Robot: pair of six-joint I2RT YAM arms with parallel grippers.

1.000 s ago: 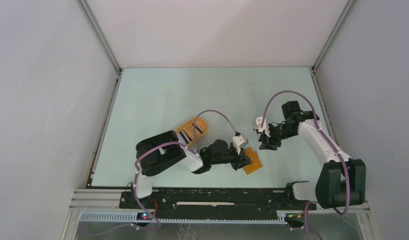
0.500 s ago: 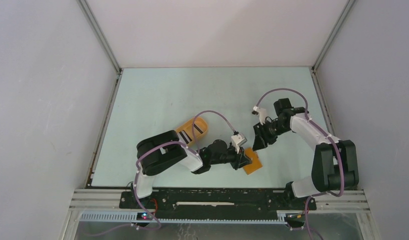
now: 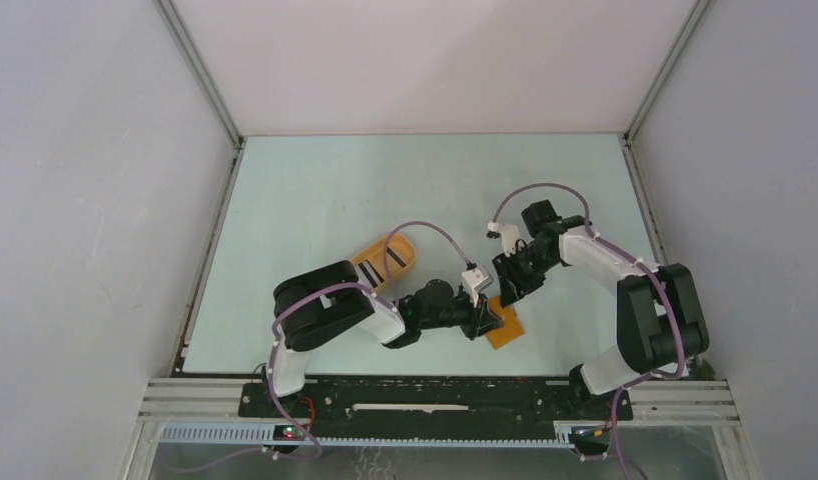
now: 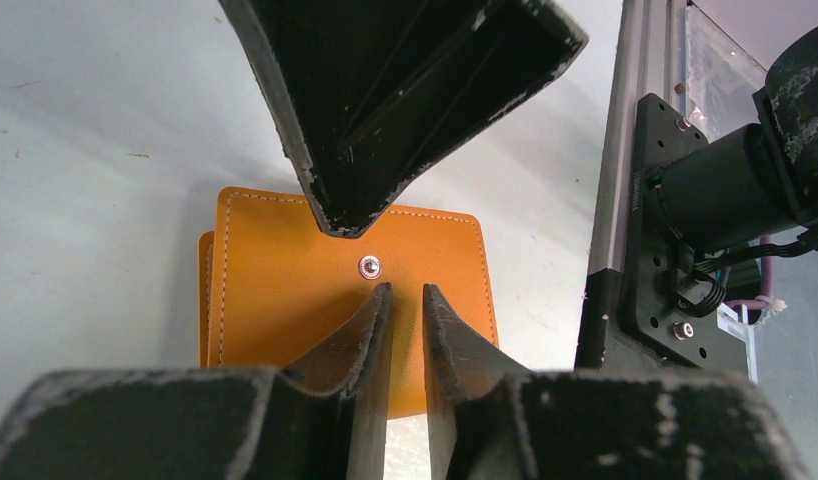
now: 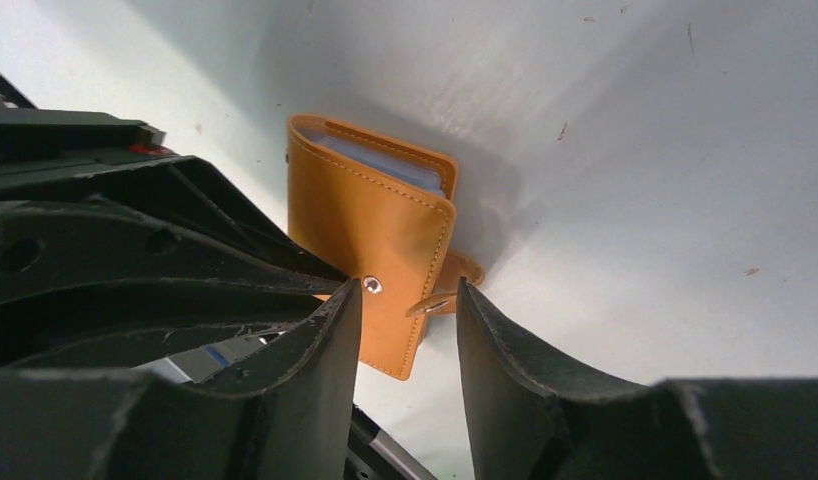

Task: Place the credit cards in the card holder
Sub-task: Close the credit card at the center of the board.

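card holder [image 3: 505, 328]: folded shut on the table [image 3: 335, 180], between your two grippers.
left gripper [image 4: 400, 292]: over the holder, jaws a thin slit apart; you cannot tell if they grip.
right gripper [image 5: 407, 292]: jaws open, straddling the snap tab [image 5: 457, 270].

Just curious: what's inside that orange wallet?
Pale bluish sheets, perhaps cards, peek from the wallet at its open end; the folded cover hides the rest.

L gripper [image 3: 490, 318] & R gripper [image 3: 507, 292] crowd card holder [image 3: 507, 333] (tray [image 3: 388, 258] sits farther left); far table [image 3: 415, 180] open.
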